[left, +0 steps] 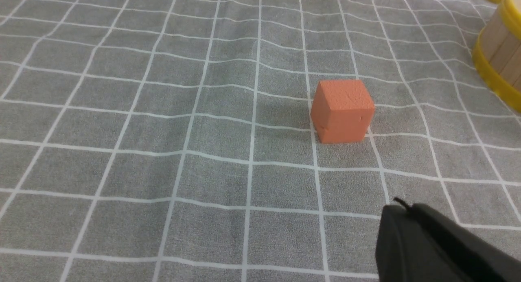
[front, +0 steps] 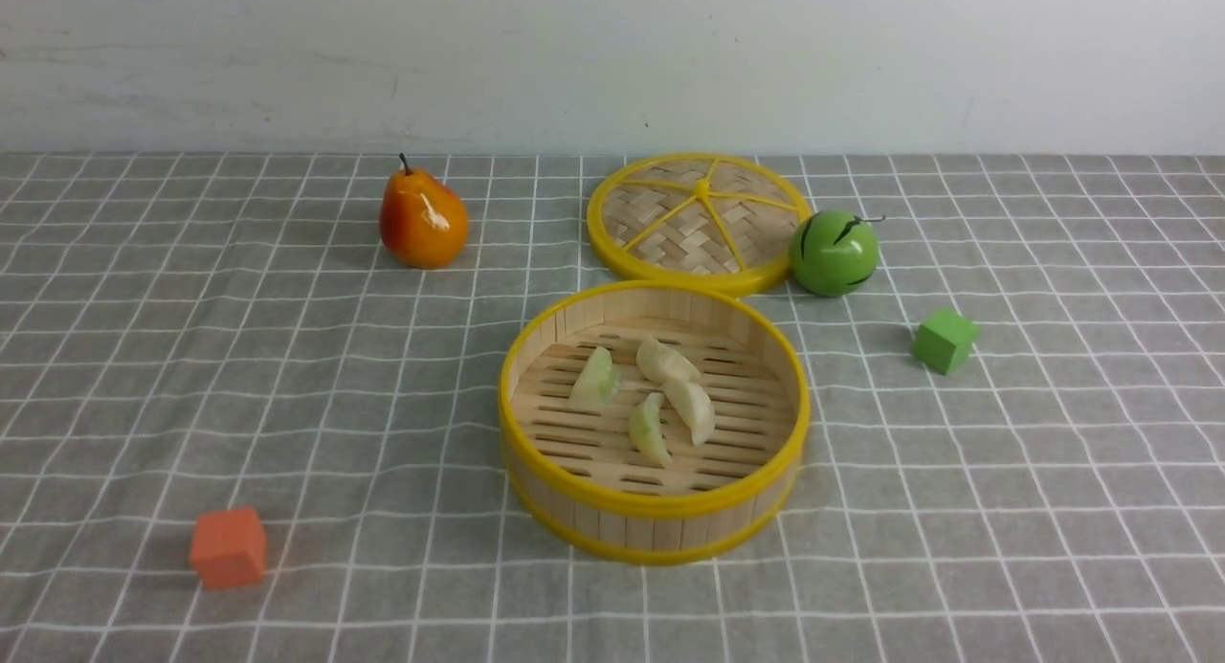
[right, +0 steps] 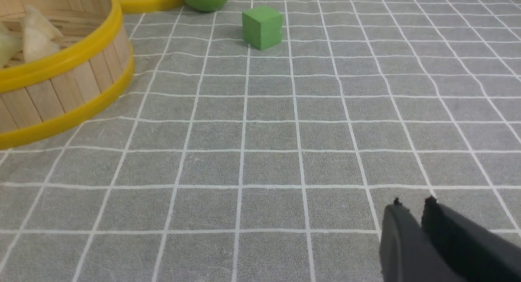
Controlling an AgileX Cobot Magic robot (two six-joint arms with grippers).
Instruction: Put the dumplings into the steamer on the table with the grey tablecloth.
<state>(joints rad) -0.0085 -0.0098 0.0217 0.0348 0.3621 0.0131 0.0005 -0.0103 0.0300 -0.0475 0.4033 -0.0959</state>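
Observation:
The round bamboo steamer (front: 654, 524) with yellow rims stands in the middle of the grey grid tablecloth (front: 287, 376). Two pale greenish dumplings (front: 595, 376) and two cream-white dumplings (front: 693, 409) lie together on its slatted floor. Neither gripper shows in the front view. My left gripper (left: 403, 206) is shut and empty, low over the cloth near the orange cube (left: 343, 111), with the steamer's wall (left: 498, 46) off to one side. My right gripper (right: 413, 202) is shut and empty over bare cloth, apart from the steamer (right: 61, 90), where dumplings (right: 34, 38) show inside.
The flat woven lid (front: 697, 221) lies behind the steamer. A green ball (front: 834, 253) touches the lid's right side. An orange pear (front: 422, 219) stands at the back left. A green cube (front: 944, 340) is right of the steamer, an orange cube (front: 228, 546) at the front left.

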